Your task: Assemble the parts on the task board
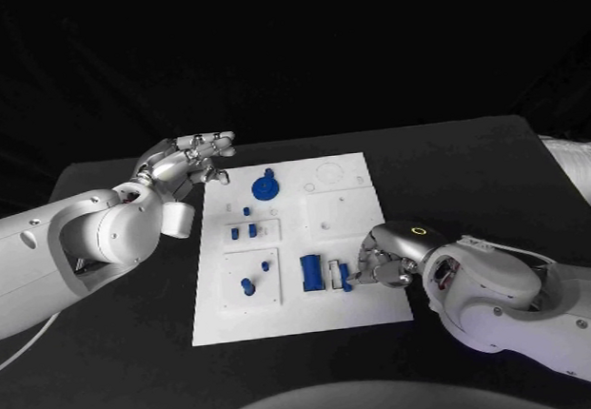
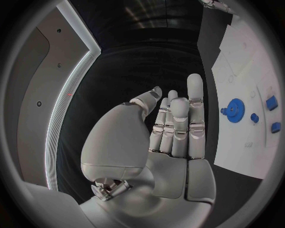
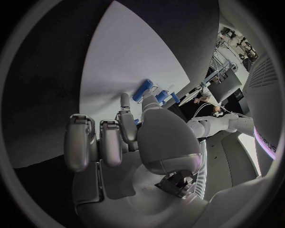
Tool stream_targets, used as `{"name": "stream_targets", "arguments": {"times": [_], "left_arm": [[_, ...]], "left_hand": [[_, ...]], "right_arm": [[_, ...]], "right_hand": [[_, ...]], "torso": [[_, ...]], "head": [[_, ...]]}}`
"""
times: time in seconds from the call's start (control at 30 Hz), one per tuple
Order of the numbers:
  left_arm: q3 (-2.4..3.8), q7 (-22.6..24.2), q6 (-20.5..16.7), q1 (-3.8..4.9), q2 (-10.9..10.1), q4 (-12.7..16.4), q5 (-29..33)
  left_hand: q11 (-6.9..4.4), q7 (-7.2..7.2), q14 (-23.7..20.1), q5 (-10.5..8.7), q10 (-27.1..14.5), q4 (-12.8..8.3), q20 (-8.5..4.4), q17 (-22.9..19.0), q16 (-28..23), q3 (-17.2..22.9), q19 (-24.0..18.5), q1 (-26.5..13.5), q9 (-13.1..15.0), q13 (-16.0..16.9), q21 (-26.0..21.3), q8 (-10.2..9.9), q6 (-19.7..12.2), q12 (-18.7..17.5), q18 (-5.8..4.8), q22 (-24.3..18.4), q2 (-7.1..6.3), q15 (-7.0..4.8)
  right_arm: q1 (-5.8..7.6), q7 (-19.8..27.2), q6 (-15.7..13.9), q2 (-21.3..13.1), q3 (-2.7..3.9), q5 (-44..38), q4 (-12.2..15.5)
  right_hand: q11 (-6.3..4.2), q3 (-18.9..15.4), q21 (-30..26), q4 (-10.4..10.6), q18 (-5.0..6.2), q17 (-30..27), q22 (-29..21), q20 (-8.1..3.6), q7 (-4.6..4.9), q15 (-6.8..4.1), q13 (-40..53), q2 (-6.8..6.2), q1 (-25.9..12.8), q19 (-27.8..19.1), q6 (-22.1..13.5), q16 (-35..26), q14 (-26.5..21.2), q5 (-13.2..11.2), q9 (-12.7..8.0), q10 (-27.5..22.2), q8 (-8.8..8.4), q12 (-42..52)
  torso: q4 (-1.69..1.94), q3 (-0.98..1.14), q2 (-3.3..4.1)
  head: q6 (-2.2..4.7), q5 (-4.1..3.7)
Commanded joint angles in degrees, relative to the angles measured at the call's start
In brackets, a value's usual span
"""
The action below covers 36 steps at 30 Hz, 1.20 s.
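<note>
left hand (image 1: 186, 162) hovering off the task board's (image 1: 372, 308) far left corner, fingers apart, holding nothing, right hand (image 1: 383, 258) down at near right edge, fingertips on small blue part (image 1: 345, 276), grip hard to tell

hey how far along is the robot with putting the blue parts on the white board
Early to midway, it seems. The blue gear already sits at the far end of the task board. The right hand is working at a small blue piece beside the blue block. The left hand hovers open. Other small parts look unfinished.

White task board (image 1: 296, 252) lies flat on the table, holding small blue parts (image 1: 310, 272).
</note>
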Motion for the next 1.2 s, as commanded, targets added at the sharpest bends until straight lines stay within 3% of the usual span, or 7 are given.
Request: {"name": "stream_targets", "arguments": {"times": [0.03, 0.47, 1.03, 1.2], "left_arm": [[0.02, 0.17, 1.24, 0.03, 0.07, 0.09, 0.07], [0.02, 0.05, 1.33, 0.03, 0.1, 0.14, 0.07], [0.02, -0.05, 1.39, 0.04, 0.06, 0.21, 0.06], [0.02, -0.08, 1.41, 0.04, 0.0, 0.26, 0.06]], "left_hand": [[-0.17, -0.03, -0.32, -0.15, -0.38, -0.39, 0.33, -0.07, -0.22, 0.05, 0.23, -0.11, -0.04, 0.09, -0.37, -0.22, -0.49, 0.24, 1.02, -0.08, 0.66, -0.04], [-0.17, -0.03, -0.32, -0.15, -0.38, -0.39, 0.33, -0.07, -0.22, 0.05, 0.23, -0.11, -0.04, 0.09, -0.37, -0.22, -0.49, 0.24, 1.02, -0.08, 0.66, -0.04], [-0.13, 0.0, -0.47, -0.16, -0.69, -0.46, 0.39, -0.34, -0.21, 0.09, 0.21, -0.14, -0.01, 0.17, -0.47, -0.08, -0.55, 0.66, 1.03, -0.11, 0.73, 0.01], [-0.13, 0.0, -0.47, -0.16, -0.69, -0.46, 0.39, -0.34, -0.21, 0.09, 0.21, -0.14, -0.01, 0.17, -0.47, -0.08, -0.55, 0.66, 1.03, -0.11, 0.73, 0.01]], "right_arm": [[-0.27, -0.93, -0.12, 0.33, -0.11, -0.61, -0.22], [-0.35, -1.44, 0.32, 1.34, -0.11, -0.91, -0.7], [-0.35, -1.77, 1.74, 2.25, -0.11, -3.34, -1.51], [-0.35, -1.85, 1.87, 2.3, -0.12, -3.93, -1.51]], "right_hand": [[-0.28, -0.01, 0.13, 0.55, -0.98, 8.01, 0.08, -0.27, -0.11, -0.36, -1.89, 0.3, -0.53, 0.47, 0.52, 0.18, 4.61, 0.45, 0.22, 0.61, 0.47, 0.36], [-0.59, 0.32, 0.22, 0.51, -1.01, 8.08, 0.23, -0.51, -0.46, -0.63, -1.78, 0.33, 0.34, 0.54, 0.97, 0.21, 4.63, 1.24, 0.97, 0.71, 0.85, 0.41], [-1.07, 1.86, 0.21, -2.68, -1.03, 8.17, 0.32, -0.93, -0.96, -1.05, -1.55, -0.84, 5.0, 0.55, 1.15, 0.23, 4.64, 0.5, 2.65, 0.81, 1.53, 0.43], [-1.12, 2.62, 0.17, -3.35, -1.02, 8.15, 0.3, -1.01, -1.0, -1.11, -1.55, -0.77, 5.85, 0.54, 1.01, 0.2, 4.63, -0.93, 3.03, 0.78, 1.58, 0.32]], "torso": [[0.06, -0.02, 0.0], [0.0, 0.0, 0.02], [-0.02, -0.01, -0.06], [-0.08, 0.01, -0.02]], "head": [[-0.11, 0.01], [-0.36, 0.26], [-0.57, 0.36], [-0.57, 0.46]]}}
